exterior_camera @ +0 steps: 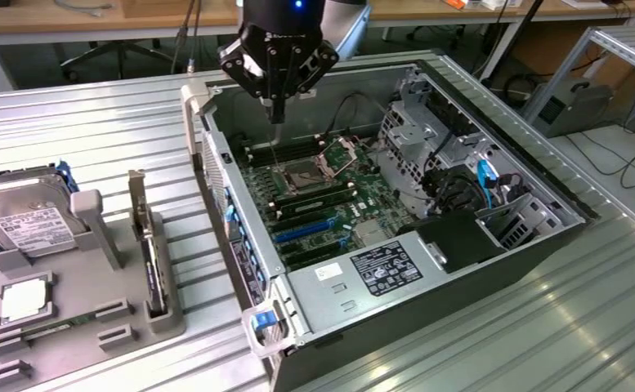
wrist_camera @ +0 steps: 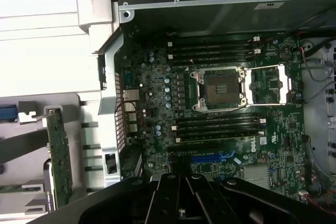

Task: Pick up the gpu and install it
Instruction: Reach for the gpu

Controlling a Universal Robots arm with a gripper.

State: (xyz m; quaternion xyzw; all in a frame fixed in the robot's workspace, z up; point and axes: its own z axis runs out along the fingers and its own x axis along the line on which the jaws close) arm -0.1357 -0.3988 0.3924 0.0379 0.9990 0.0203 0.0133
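The gpu (exterior_camera: pixel 149 255) stands on edge in a slot of the grey holder (exterior_camera: pixel 88 314) at the exterior view's left, a thin dark card with its metal bracket at the far end. In the wrist view the gpu (wrist_camera: pixel 59 157) shows as a green board beside the case wall. My gripper (exterior_camera: pixel 277 113) hangs over the far end of the open computer case (exterior_camera: pixel 480 245), well away from the card. Its fingers are shut together with nothing between them. The gripper (wrist_camera: pixel 182 186) points down at the motherboard (wrist_camera: pixel 226 129).
A silver hard drive (exterior_camera: pixel 25 222) with a white label leans in the same holder, and a square chip (exterior_camera: pixel 23 299) lies in front of it. Blue expansion slots (exterior_camera: pixel 301 232) cross the motherboard. A drive cage and cables (exterior_camera: pixel 459 175) fill the case's right side.
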